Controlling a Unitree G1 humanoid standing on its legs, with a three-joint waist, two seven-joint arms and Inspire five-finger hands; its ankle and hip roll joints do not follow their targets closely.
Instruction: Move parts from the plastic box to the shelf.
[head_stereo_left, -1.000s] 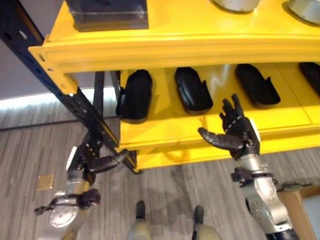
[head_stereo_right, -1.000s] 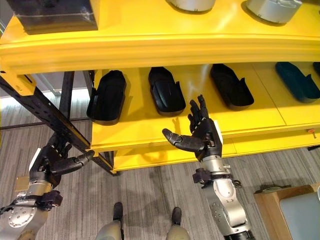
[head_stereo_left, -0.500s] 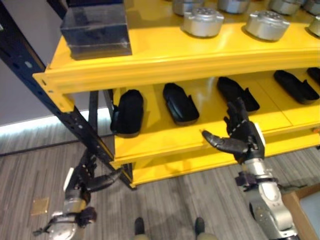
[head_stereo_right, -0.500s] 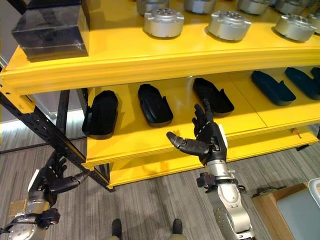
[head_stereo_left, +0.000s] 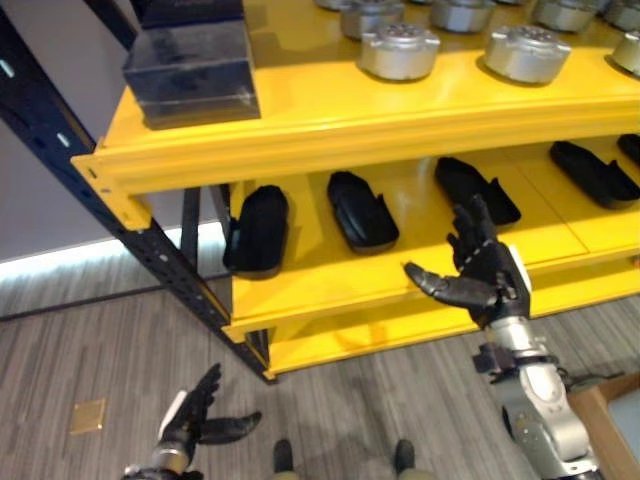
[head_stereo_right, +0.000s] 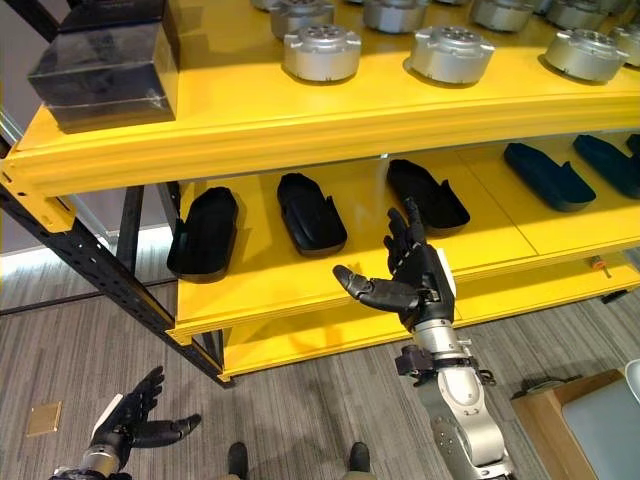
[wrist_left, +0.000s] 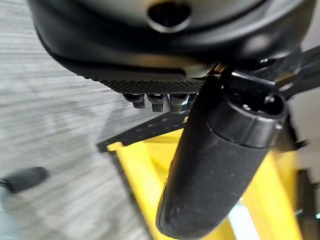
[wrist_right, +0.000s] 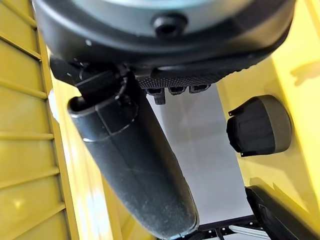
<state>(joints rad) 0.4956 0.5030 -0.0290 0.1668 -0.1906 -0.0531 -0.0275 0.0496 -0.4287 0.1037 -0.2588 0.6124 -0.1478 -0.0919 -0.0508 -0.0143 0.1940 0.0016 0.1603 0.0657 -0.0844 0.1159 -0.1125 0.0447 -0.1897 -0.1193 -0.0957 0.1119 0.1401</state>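
My right hand (head_stereo_left: 482, 282) is open and holds nothing, palm facing left, in front of the lower level of the yellow shelf (head_stereo_left: 350, 140). Three black oblong parts (head_stereo_left: 258, 228) (head_stereo_left: 362, 208) (head_stereo_left: 476, 188) lie on that level beyond its fingers, and more lie further right. In the right wrist view the thumb (wrist_right: 135, 165) stands out, with a black part (wrist_right: 260, 125) past it. Silver round parts (head_stereo_left: 400, 50) sit on the upper level. My left hand (head_stereo_left: 197, 425) hangs well above the floor, open and holding nothing.
A dark translucent box (head_stereo_left: 190, 60) stands on the upper level's left end. The shelf's black slanted upright (head_stereo_left: 150, 250) runs down to the floor at the left. A wooden-edged surface (head_stereo_right: 560, 410) shows at the lower right. A small brass plate (head_stereo_left: 87, 415) lies on the floor.
The camera has tilted up, bringing the upper level into sight. My left hand has dropped from beside the black upright to a lower place, still well above the floor. The right hand keeps its open pose.
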